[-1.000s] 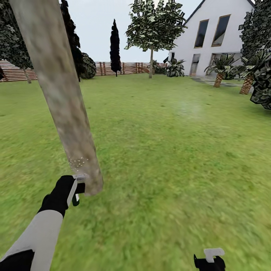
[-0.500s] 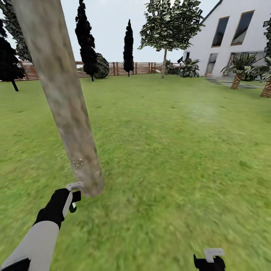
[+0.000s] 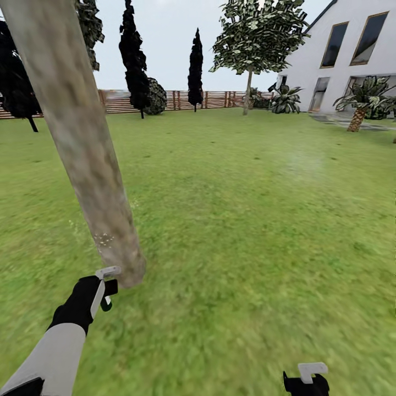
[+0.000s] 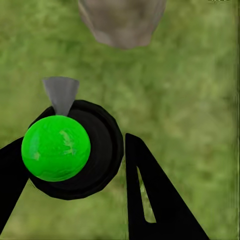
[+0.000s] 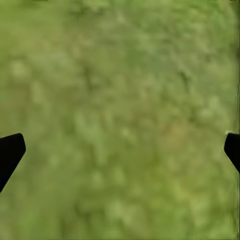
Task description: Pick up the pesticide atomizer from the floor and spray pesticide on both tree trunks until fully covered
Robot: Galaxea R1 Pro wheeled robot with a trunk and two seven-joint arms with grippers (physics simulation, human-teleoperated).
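A thick mottled grey-beige tree trunk [image 3: 82, 148] slants from the upper left down to the grass in the head view. Pale speckles [image 3: 103, 239] dot its low part. Just in front of its base, my left gripper [image 3: 108, 287] is shut on the pesticide atomizer [image 3: 106, 302]. The left wrist view shows the atomizer's dark round body [image 4: 100, 150] and bright green ball [image 4: 56, 148] between the black fingers [image 4: 155, 200], its grey nozzle [image 4: 60, 93] pointing toward the trunk's base [image 4: 122, 22]. The second tree [image 3: 248, 82] stands far off. My right gripper [image 3: 306, 377] hangs open over bare grass [image 5: 120, 120].
Green lawn [image 3: 253, 220] stretches to a brown slat fence [image 3: 165, 100]. Black cone-shaped trees [image 3: 135, 60] stand by the fence. A white house [image 3: 341, 55] and a scaly palm [image 3: 358, 113] are at the far right.
The camera has turned left, so the background has slid right. My left gripper with the atomizer sits slightly lower near the trunk's base than a second ago. The right gripper has not moved.
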